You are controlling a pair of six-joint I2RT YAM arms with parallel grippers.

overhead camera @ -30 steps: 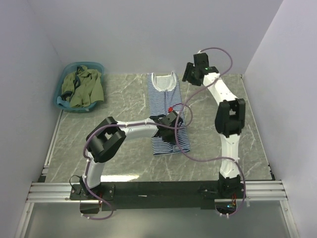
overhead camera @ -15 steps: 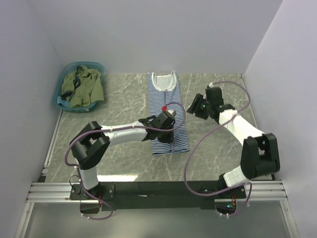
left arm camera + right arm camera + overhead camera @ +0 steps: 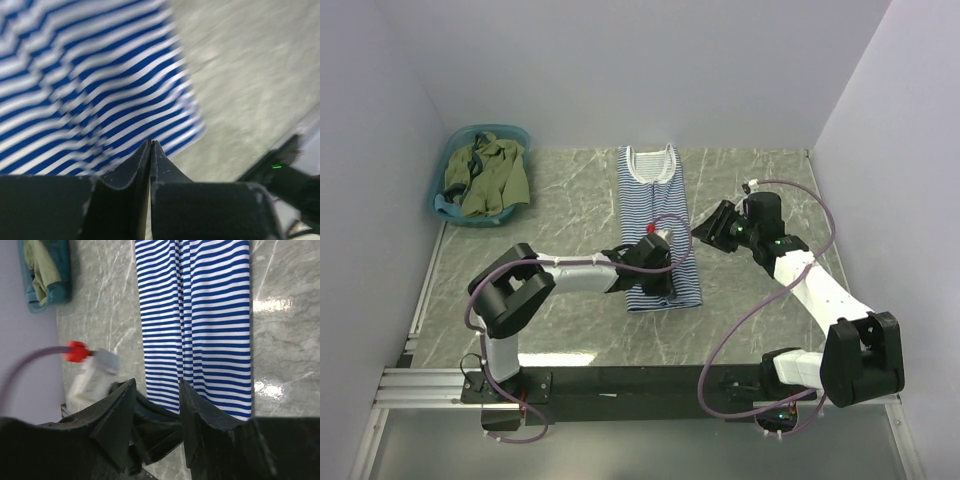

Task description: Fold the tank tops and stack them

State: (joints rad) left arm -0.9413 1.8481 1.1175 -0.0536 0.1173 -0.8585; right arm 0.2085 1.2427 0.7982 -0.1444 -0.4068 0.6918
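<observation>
left wrist: gripper (image 3: 151, 146) by striped hem (image 3: 184, 131)

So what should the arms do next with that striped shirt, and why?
Probably lower the right tool to the near hem of the navy-and-white striped tank top, beside the left tool. The top lies as a long narrow strip; the left tool sits shut near that hem, while the right hangs open, holding nothing.

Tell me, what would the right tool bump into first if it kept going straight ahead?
Most likely the left tool, near the striped top's hem. The top lies close behind it, though, and depth is hard to judge.
</observation>
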